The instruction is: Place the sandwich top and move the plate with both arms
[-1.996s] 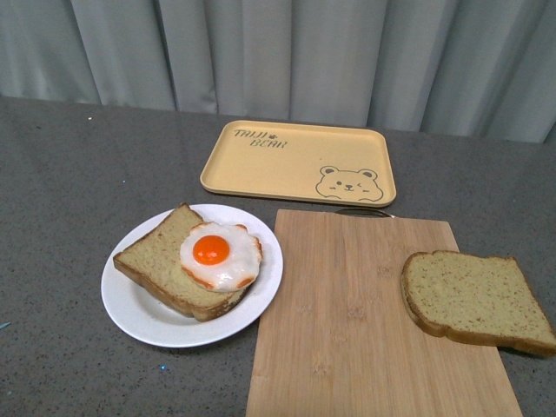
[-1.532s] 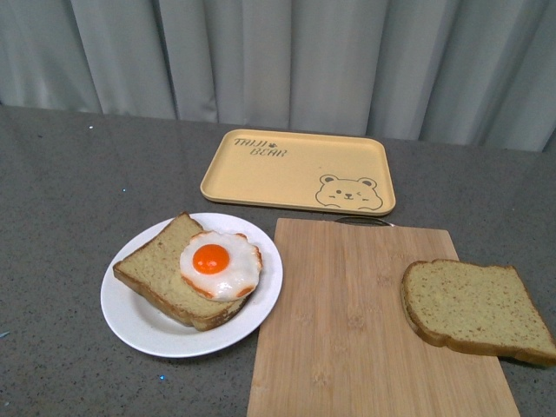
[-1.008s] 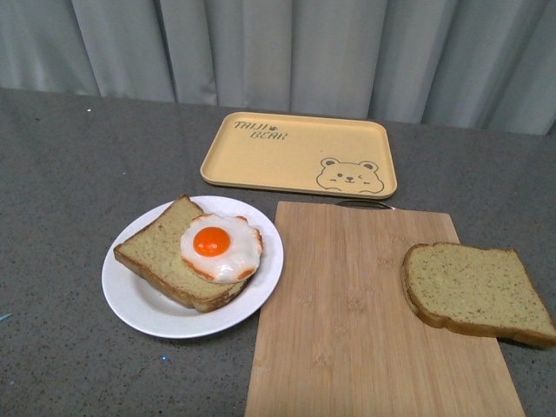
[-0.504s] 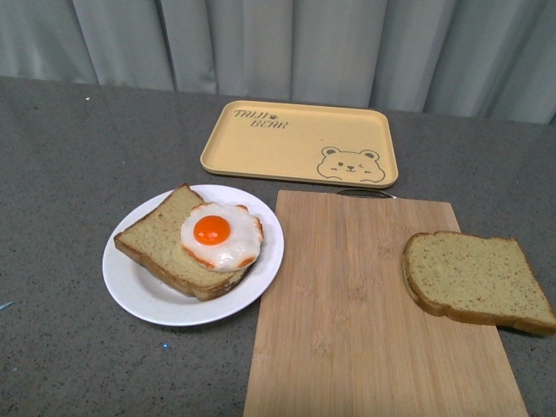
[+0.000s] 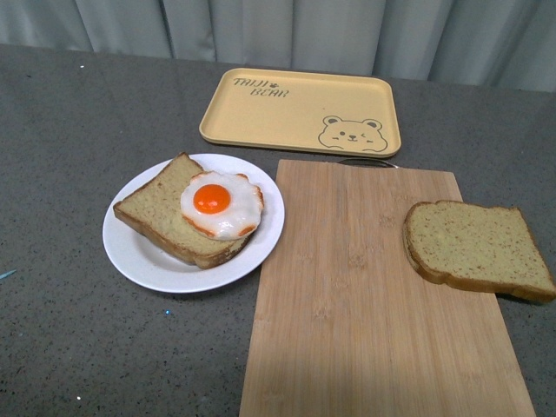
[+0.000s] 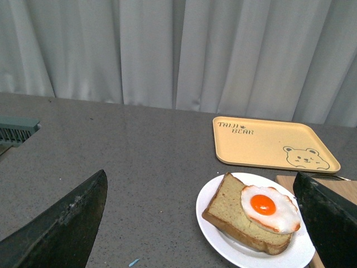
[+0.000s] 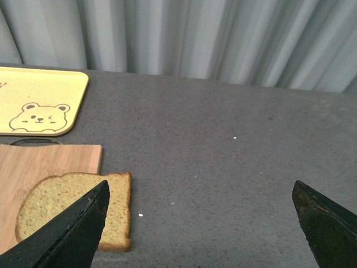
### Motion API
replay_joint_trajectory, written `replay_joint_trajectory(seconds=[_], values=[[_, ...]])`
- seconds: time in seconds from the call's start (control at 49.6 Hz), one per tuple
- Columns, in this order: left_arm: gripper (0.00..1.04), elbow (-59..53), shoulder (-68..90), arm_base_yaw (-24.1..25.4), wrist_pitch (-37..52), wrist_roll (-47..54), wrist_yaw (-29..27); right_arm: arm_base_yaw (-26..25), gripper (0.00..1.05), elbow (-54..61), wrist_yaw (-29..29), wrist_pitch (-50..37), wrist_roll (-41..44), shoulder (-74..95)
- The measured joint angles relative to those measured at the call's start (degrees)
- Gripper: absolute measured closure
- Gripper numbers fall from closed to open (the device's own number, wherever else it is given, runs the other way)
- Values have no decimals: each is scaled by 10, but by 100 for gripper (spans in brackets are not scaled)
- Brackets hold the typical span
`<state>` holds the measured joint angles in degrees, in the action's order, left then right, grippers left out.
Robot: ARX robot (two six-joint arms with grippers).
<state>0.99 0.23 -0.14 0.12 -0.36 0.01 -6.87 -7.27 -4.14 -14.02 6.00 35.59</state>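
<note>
Left fingers (image 6: 72,223) and right fingers (image 7: 72,229) gape empty. Nothing started, I judge: right must grasp the top (image 5: 476,249) near the right edge.

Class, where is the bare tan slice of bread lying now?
In the front view, the bare tan bread slice lies at the right, overhanging the right edge of the rectangular wooden cutting board, apart from the round white plate.
</note>
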Motion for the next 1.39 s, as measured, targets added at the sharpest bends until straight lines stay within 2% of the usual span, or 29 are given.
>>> replay_joint_trajectory(seconds=[0.06, 0.202, 0.423, 0.484, 0.585, 0.726, 0.907, 1.209, 1.391], values=[[7, 0, 0, 0, 0, 0, 0, -49, 9, -46, 70, -48, -20, 139], [7, 0, 0, 0, 0, 0, 0, -80, 9, -114, 118, -62, -30, 332], [7, 0, 0, 0, 0, 0, 0, -99, 9, -203, 211, -35, -82, 523], [7, 0, 0, 0, 0, 0, 0, -103, 9, -223, 252, -28, -100, 549], [7, 0, 0, 0, 0, 0, 0, -122, 9, -275, 356, 1, -139, 618], [7, 0, 0, 0, 0, 0, 0, -142, 9, -330, 429, 65, -137, 691], [7, 0, 0, 0, 0, 0, 0, -150, 9, -389, 459, 129, -100, 765], [7, 0, 0, 0, 0, 0, 0, -117, 9, -429, 459, 160, -78, 828], [7, 0, 0, 0, 0, 0, 0, -96, 9, -441, 463, 142, -110, 860]])
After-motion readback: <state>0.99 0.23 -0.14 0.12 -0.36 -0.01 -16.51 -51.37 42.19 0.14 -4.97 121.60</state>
